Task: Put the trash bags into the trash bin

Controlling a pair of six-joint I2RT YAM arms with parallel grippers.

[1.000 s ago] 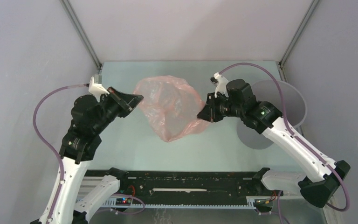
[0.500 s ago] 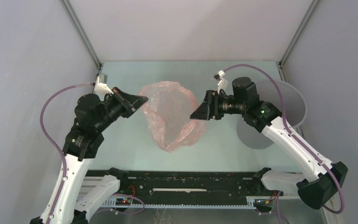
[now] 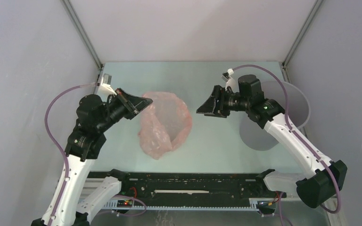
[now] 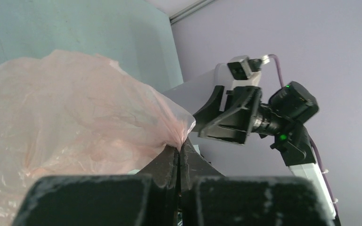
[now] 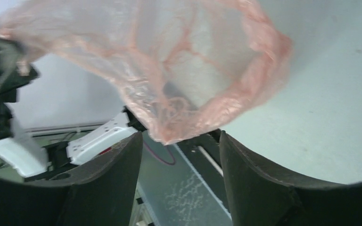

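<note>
Left claw: closed tight on a pinch of the trash bag's thin pink film, right at its crumpled edge.
Right claw: jaws spread wide with nothing between them; it sits just right of centre in the overhead view, apart from the bag and aimed at it.
Trash bag: hangs from my left claw, centre-left of the overhead view, sagging down toward the table. I cannot tell whether its lower end touches the surface. From my right wrist, the film fills the upper half of the frame, loose and wrinkled.
Trash bin: at the far right of the overhead view, partly hidden behind my right arm and well apart from the bag. No pink shows in the part of it I can see.
Done so far: the bag is gripped on one side only.
Left to do: as I judge it, nearly everything. The bag has to cross to the right, go over the bin's rim and be let go inside.
Progress: early, by my reckoning.
</note>
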